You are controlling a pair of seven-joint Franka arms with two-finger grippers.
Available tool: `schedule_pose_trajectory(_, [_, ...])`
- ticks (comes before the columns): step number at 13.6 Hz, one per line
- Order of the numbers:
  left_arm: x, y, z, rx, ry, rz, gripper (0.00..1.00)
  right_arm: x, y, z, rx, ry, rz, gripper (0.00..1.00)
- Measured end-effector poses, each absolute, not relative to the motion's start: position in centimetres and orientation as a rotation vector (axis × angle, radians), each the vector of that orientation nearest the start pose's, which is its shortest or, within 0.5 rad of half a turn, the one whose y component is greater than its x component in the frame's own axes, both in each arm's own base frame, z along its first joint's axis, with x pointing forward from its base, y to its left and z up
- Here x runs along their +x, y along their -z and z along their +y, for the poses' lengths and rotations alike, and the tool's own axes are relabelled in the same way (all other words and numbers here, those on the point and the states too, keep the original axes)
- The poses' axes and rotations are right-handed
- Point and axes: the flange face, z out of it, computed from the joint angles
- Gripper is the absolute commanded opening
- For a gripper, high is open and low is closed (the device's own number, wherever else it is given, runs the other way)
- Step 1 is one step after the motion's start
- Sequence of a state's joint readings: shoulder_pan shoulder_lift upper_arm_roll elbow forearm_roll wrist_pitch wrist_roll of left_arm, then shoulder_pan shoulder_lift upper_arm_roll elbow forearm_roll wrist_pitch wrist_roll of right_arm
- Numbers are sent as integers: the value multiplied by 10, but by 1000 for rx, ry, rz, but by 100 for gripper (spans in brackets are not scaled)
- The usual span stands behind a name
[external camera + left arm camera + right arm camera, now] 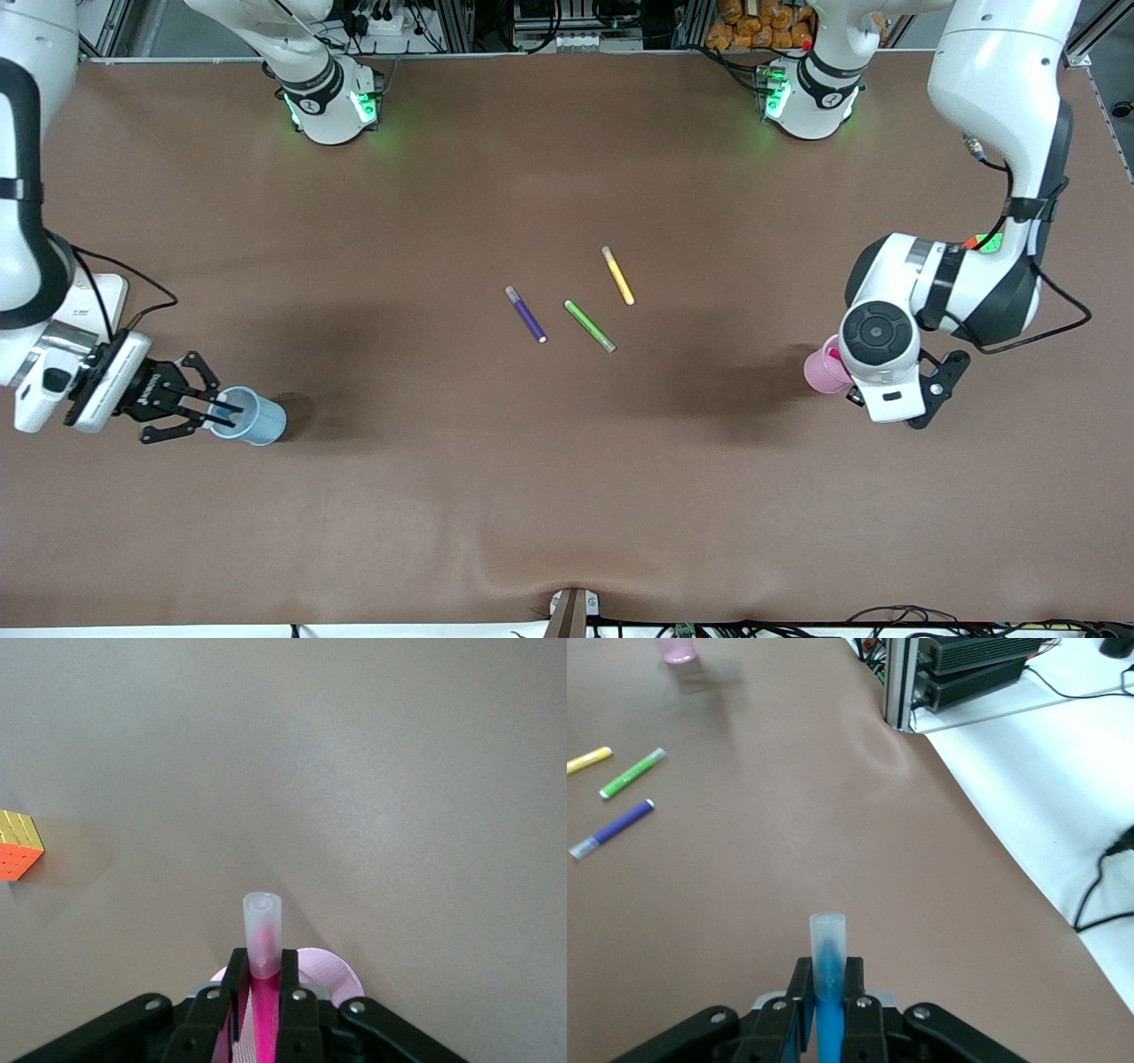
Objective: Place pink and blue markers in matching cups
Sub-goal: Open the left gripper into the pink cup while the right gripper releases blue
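Two end effectors work at the two ends of the brown counter [567,496]; the right end effector [211,411] is pinched on the slim blue felt marker [827,992], still held high and not yet in the light blue mesh cup [252,416] toward the right arm's end; the left end effector [263,992] is pinched on the slim magenta-pink felt marker [262,943] over the pale pink mesh cup [824,368] toward the left arm's end. Risk, as I judge it: each cup is short and light, so a tilted release could catch the rim and tip the cup, or leave a marker leaning out; neither cup shows anything else inside. Purple pen [526,315], green pen [590,326] and yellow pen [617,276] lie mid-counter, well apart from both cups.
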State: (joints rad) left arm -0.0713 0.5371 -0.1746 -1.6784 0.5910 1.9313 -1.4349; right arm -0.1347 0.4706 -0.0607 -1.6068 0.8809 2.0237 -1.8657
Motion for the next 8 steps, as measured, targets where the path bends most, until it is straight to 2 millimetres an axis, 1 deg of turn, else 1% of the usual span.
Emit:
schedule_pose_trajectory(1, [642, -278, -111, -2378, 200, -1172, 0, 683, -367, -95, -2100, 857, -1534, 0])
schedule_pose_trajectory(2, [642, -277, -112, -2376, 204, -1167, 15, 685, -362, -107, -2094, 874, -1558, 0])
schedule_pose_trajectory(3, [641, -277, -115, -2374, 206, -1158, 40, 686, -353, -116, -2078, 889, -1572, 0])
schedule_pose_trajectory(4, [640, -278, -119, -2372, 206, -1149, 67, 686, -343, -121, -2042, 899, -1576, 0])
schedule_pose_trajectory(5, [640, -278, -122, -2373, 207, -1144, 84, 684, -334, -121, -1998, 893, -1576, 0])
schedule_pose_trajectory(6, [640, -279, -124, -2374, 210, -1141, 89, 682, -329, -119, -1961, 879, -1573, 0])
schedule_pose_trajectory(7, [640, -280, -125, -2376, 211, -1137, 100, 680, -327, -115, -1928, 864, -1570, 0])
schedule_pose_trajectory(8, [641, -281, -125, -2382, 209, -1124, 100, 678, -328, -110, -1892, 850, -1567, 0])
